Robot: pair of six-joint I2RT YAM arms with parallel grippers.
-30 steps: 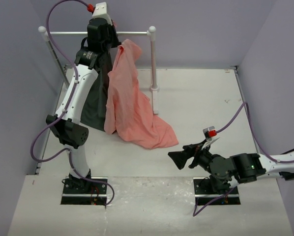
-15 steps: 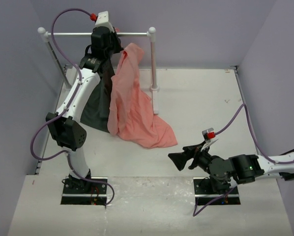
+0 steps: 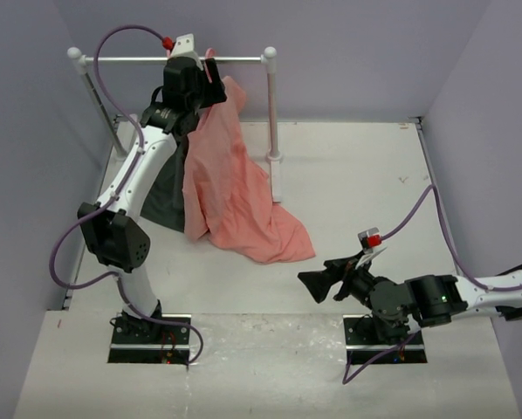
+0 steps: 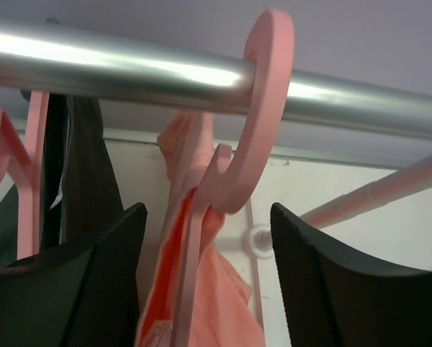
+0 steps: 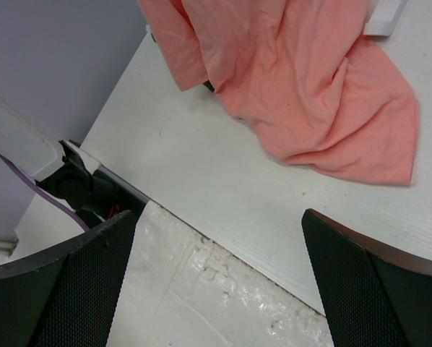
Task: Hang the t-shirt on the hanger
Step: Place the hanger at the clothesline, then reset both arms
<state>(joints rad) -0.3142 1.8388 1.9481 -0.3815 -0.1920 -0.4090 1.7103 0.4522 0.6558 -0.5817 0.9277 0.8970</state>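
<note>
Hanger (image 4: 263, 130): I see its hook over the rail (image 4: 129, 69), t-shirt (image 3: 230, 192) draped below.
Left fingers (image 4: 100, 289): wide, flanking the hook.
Right fingers (image 5: 79, 289): wide, above desk (image 5: 201, 181).

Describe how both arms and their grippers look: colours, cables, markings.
The left arm and right arm both have white links and bulky black joints. A thin purple cable loops along each, ending at a red fitting near the wrist. The right arm shows a small green light. The fingers are broad and black, with a fine mesh texture.
</note>
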